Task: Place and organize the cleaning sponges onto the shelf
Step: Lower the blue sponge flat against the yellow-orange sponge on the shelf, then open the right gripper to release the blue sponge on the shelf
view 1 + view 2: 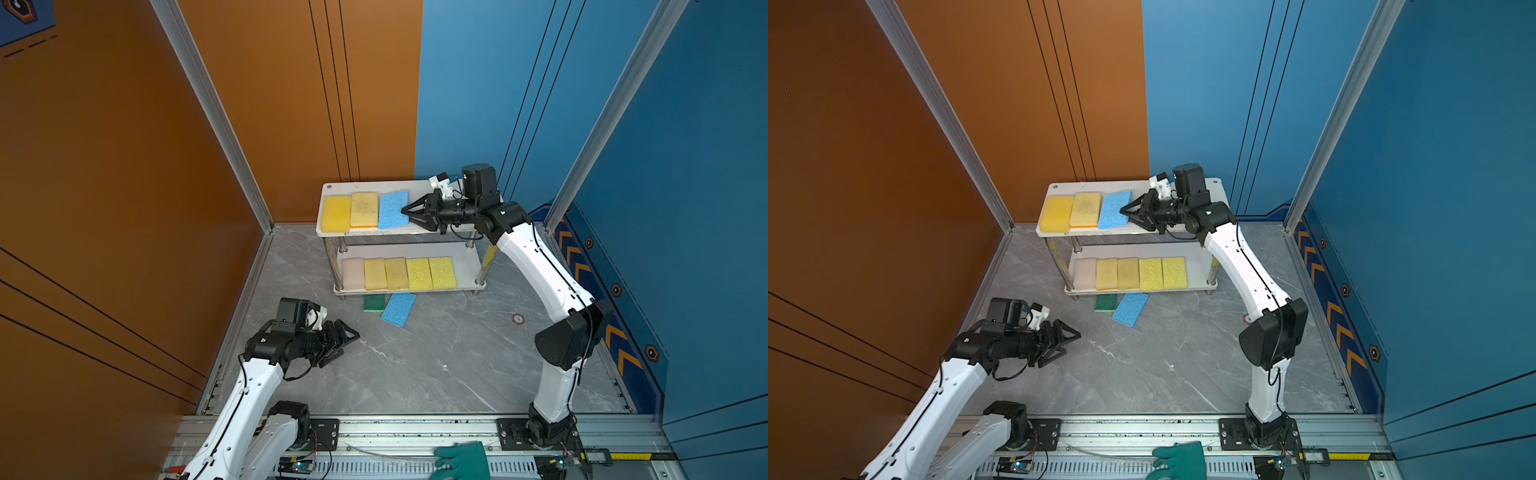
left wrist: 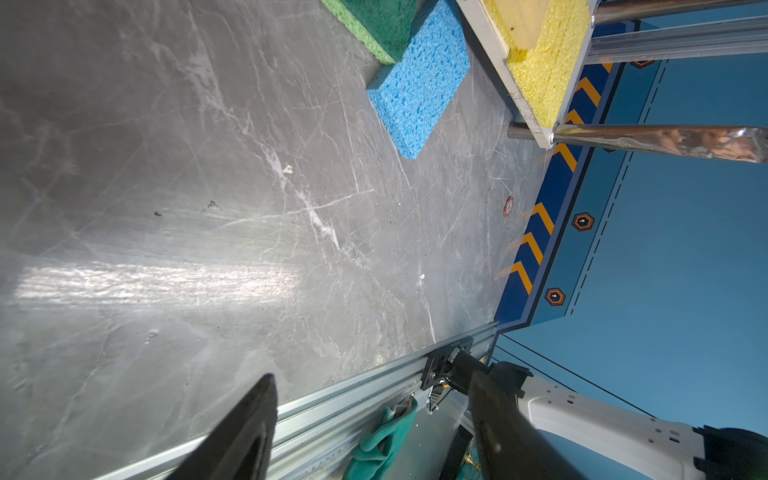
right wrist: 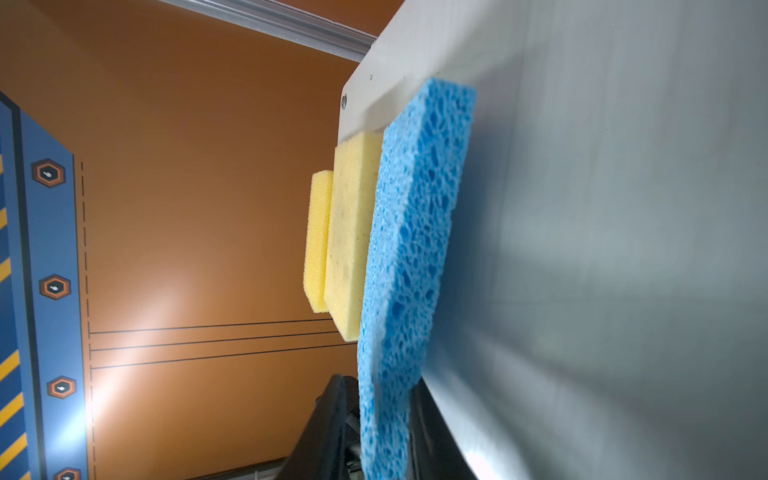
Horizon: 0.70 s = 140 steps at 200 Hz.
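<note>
Black right gripper, jaws slackly spread around the porous light-blue rectangular sponge atop the white two-tier shelf, should back out level without dragging it.

The grey marbled surface carries the shelf, which stands on chrome posts against the far edge.

On its upper board, starting at the left end, lie a deep yellow sponge, a pale yellow sponge touching it, and a light blue sponge set slightly askew.

The lower board holds a row of five packed side by side. From the left end these are a pink-beige sponge, two pale yellow ones and two bright yellow porous ones.

On the surface just in front of the shelf lies a dark green sponge, partly hidden by the lower board's front edge. A second blue sponge touches it and lies at a slant. A small round sticker sits nearer the right edge.
</note>
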Each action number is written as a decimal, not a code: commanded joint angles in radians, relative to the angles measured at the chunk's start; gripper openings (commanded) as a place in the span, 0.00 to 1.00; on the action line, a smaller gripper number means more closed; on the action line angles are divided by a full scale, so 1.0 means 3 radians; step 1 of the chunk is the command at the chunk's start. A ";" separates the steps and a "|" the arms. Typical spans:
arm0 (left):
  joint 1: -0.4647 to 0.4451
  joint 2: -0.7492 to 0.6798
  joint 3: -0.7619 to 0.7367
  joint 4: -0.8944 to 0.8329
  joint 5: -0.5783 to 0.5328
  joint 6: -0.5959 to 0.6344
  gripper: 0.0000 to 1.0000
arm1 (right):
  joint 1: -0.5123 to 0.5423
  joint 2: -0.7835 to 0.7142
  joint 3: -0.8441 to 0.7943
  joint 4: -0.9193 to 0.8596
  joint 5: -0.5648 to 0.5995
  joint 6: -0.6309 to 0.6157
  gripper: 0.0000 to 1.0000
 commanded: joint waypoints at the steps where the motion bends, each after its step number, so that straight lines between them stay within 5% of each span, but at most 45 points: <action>1: 0.0027 -0.0027 0.0001 0.0017 0.0025 -0.0014 0.73 | -0.0014 -0.0100 -0.0038 0.0017 -0.0021 -0.0070 0.33; 108: 0.0032 -0.0010 0.0004 0.0015 0.0022 -0.0009 0.74 | 0.0011 -0.0058 0.0088 -0.0544 0.0198 -0.0599 0.64; 140: 0.0030 -0.0001 0.0007 0.0016 0.0027 -0.0004 0.74 | 0.0049 0.0024 0.0212 -0.0759 0.0334 -0.0791 0.65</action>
